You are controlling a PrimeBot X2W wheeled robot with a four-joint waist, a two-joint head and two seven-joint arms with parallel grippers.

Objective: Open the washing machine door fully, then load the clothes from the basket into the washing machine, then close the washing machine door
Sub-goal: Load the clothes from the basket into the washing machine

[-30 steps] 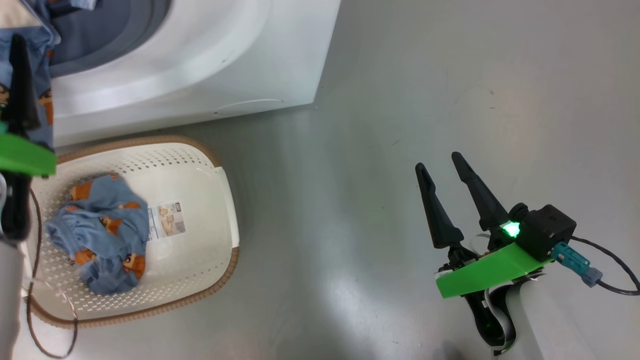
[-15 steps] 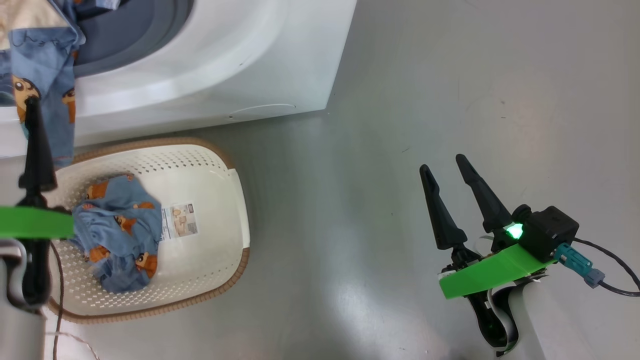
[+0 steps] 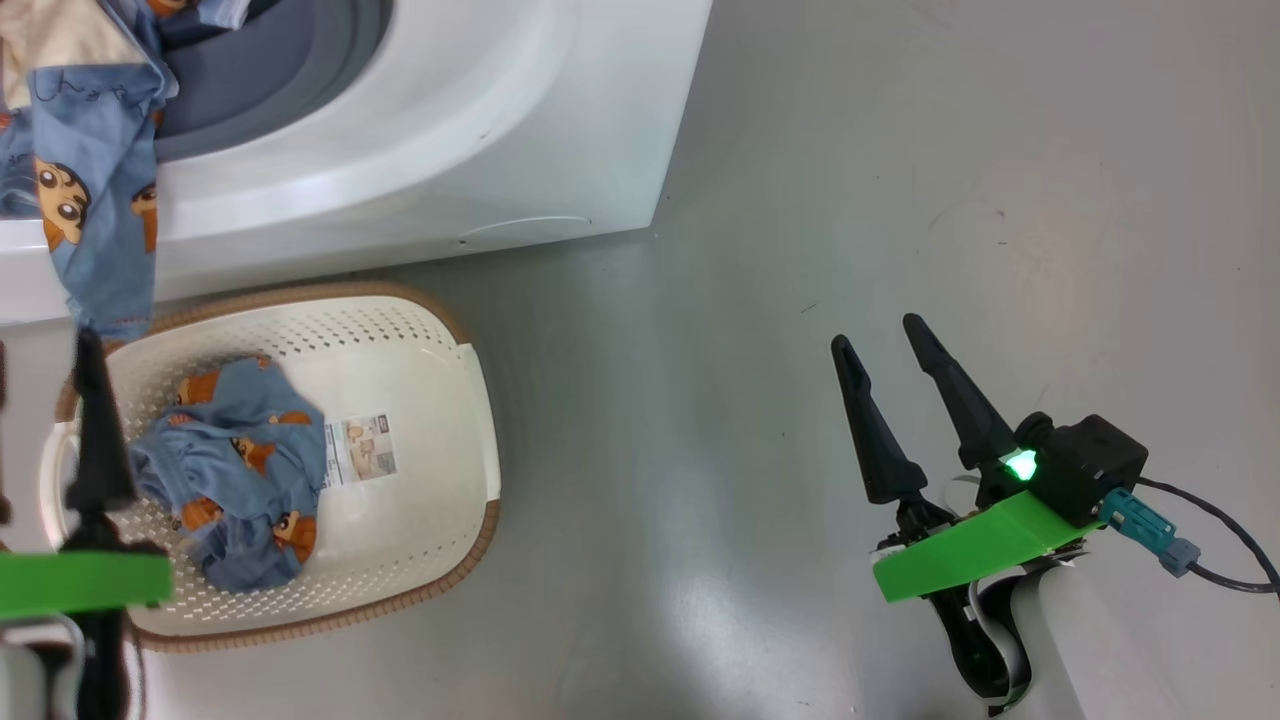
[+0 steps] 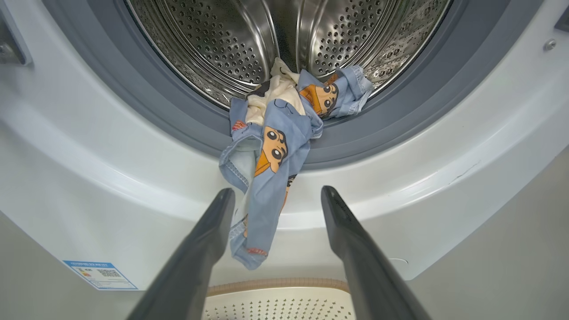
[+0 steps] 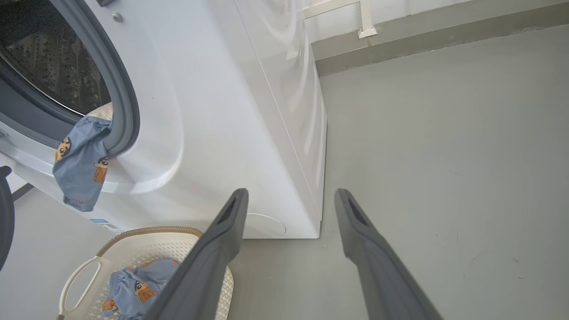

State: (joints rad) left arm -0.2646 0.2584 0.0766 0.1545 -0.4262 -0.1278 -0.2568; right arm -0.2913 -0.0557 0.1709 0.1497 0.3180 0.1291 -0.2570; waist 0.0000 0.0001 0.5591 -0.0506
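The white washing machine [image 3: 450,130] stands with its steel drum [image 4: 249,40] open; its door is out of view. One of the blue printed clothes [image 4: 266,169] hangs out over the grey ring and down the front [image 3: 95,200], with a cream-white piece [image 4: 275,89] behind it in the drum. Another blue piece [image 3: 235,480] lies in the cream basket [image 3: 420,340] on the floor below. My left gripper [image 3: 45,350] hovers open over the basket's left end, nothing between its fingers [image 4: 276,191]. My right gripper [image 3: 876,330] is open and empty over the floor to the right.
Grey floor spreads wide to the right of the machine and basket. A blue label sticker [image 4: 100,274] and a round cover [image 5: 264,224] sit low on the machine's front. A wall's base [image 5: 400,35] runs behind the machine. A cable [image 3: 1220,560] trails from my right wrist.
My open left gripper has drawn back from the drum opening to over the basket, with the blue piece left hanging from the ring. The head view shifted slightly. The right arm stayed put.
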